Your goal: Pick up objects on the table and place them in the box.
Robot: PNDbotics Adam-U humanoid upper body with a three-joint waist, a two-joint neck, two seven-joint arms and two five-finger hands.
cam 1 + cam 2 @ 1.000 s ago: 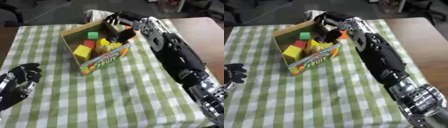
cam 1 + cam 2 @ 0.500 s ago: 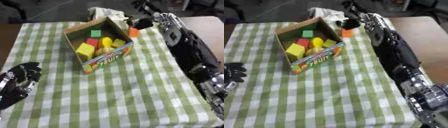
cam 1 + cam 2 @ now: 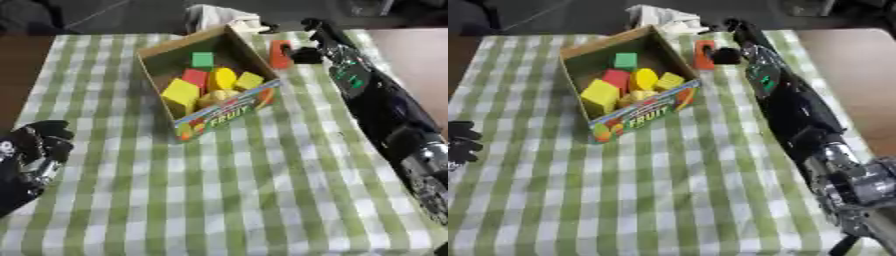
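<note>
We recorded a green-and-white checked cloth (image 3: 262,190) over the brown counter (image 3: 418,50). The brown box (image 3: 162,50) held green (image 3: 203,60), red (image 3: 195,79) and yellow blocks (image 3: 180,94). An orange block (image 3: 280,54) stood outside. Both robot hands were black.

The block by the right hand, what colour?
Orange-red block, clearest in the left eye view.

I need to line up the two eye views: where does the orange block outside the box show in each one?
Left eye view: the orange block stands upper right of centre, just off the box, by the right hand.
Right eye view: the orange block sits a little further left, above centre.
Shared landmark: the box's FRUIT lettering.
</note>
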